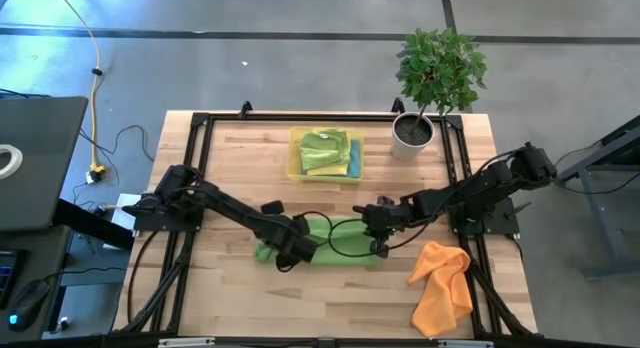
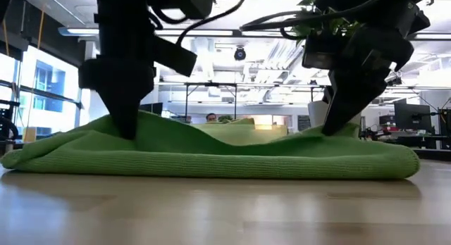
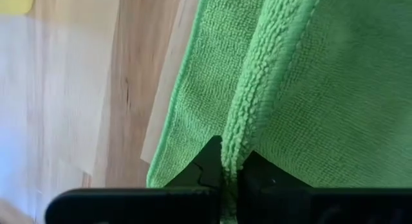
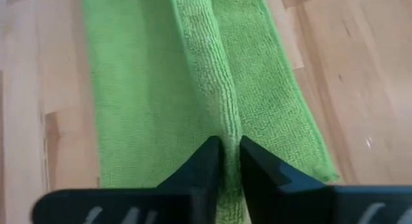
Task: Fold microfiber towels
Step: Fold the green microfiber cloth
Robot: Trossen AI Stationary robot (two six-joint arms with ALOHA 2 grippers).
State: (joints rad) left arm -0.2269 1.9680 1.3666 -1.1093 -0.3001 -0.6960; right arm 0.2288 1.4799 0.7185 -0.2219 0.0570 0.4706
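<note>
A green microfiber towel (image 1: 335,238) lies folded on the table's middle, near the front; in the low view (image 2: 211,157) it rests flat on the wood with a raised ridge along its top. My left gripper (image 1: 296,250) is shut on its left part and my right gripper (image 1: 378,228) is shut on its right part. An orange towel (image 1: 443,283) lies crumpled at the front right. More towels, green, yellow and blue (image 1: 327,153), lie in the yellow tray (image 1: 295,156) at the back. My left gripper pinches a raised ridge of the green towel (image 3: 239,137) between its two fingers, which point down from above; the ridge runs on away from the fingers. The towel's bulk lies on the table. My right gripper pinches a raised fold of the green towel (image 4: 225,114) between its two fingers, from above and pointing down. The fold runs away from the fingers along the towel, whose flat parts lie on the table on both sides.
A potted plant (image 1: 432,78) stands at the back right corner. A black frame (image 1: 200,123) runs round the tabletop. Black cables loop over the green towel between the arms. Bare wood (image 1: 230,298) lies along the front left.
</note>
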